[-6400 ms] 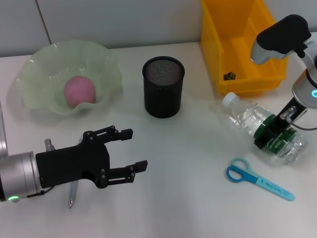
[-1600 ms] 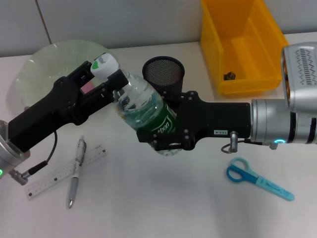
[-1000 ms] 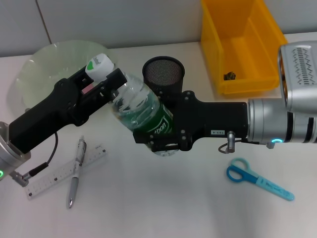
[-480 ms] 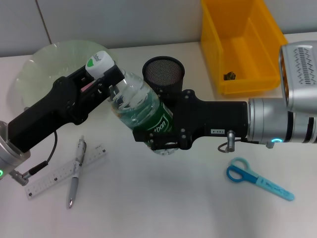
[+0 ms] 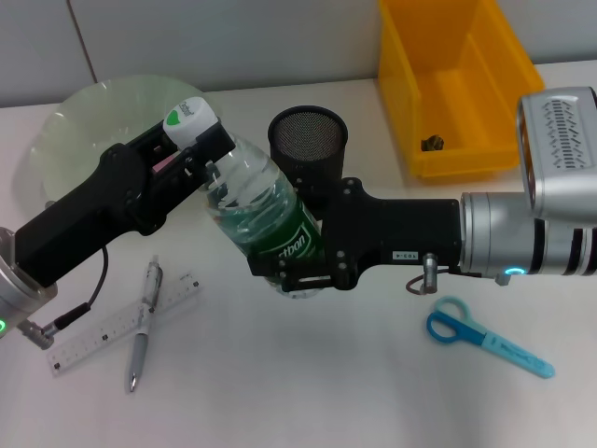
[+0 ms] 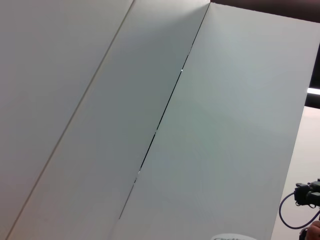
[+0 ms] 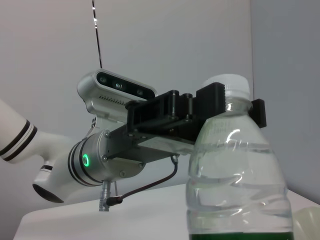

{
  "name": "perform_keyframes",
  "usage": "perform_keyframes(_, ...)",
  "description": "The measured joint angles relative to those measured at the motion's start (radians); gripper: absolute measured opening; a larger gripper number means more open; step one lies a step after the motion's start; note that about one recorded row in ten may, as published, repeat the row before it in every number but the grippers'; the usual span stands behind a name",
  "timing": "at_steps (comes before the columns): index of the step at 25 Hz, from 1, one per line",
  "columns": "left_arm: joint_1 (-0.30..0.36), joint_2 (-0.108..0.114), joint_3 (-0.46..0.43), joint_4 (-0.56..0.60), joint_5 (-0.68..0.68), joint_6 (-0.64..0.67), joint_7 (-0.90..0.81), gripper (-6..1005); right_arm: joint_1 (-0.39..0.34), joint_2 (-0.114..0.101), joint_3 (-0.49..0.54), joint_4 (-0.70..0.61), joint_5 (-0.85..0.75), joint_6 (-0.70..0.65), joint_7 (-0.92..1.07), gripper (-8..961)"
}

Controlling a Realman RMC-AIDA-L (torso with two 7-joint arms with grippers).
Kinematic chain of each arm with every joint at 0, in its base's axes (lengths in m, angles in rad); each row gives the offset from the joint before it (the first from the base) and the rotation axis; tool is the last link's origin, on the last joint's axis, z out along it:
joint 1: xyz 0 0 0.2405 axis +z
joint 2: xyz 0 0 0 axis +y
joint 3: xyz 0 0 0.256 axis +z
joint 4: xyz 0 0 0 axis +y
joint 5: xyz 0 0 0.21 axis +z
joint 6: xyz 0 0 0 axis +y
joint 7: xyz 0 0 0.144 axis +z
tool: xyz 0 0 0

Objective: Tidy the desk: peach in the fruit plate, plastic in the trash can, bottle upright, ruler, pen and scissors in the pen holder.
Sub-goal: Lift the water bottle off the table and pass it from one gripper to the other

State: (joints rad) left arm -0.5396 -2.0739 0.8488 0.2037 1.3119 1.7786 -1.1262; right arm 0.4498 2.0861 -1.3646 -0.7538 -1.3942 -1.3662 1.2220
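Both grippers clamp the small clear plastic water bottle [image 5: 264, 220] above the white desk [image 5: 354, 373], the right gripper [image 5: 297, 261] around its green-labelled body, the left gripper [image 5: 198, 157] pinching the neck, apparently to stand it upright.

The plain white flat desk [image 5: 308, 373] carries a pale green translucent scalloped fruit plate [image 5: 65, 131] at the far left, a black wire mesh pen holder [image 5: 308, 140] mid-back, and a bright yellow rectangular trash can [image 5: 457, 84] at the far right. Nearer, a clear plastic ruler [image 5: 112, 329] and a slim silver-grey pen [image 5: 142, 329] lie crossed at left; blue-handled scissors [image 5: 485, 338] lie at right.
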Motion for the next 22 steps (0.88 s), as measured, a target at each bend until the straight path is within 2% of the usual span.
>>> perform_keyframes(15,0.000,0.001,0.008,0.002,-0.004,0.016,0.000,453,-0.024,-0.005,0.010,-0.022,0.000,0.003,0.047,802)
perform_keyframes(18,0.000,0.001,0.008,0.002,-0.004,0.019,0.000,455,-0.026,-0.006,0.004,-0.026,-0.005,0.003,0.053,837)
perform_keyframes(22,0.000,0.002,0.009,0.003,-0.003,0.024,0.000,456,-0.026,-0.006,0.000,-0.030,-0.009,0.003,0.060,837)
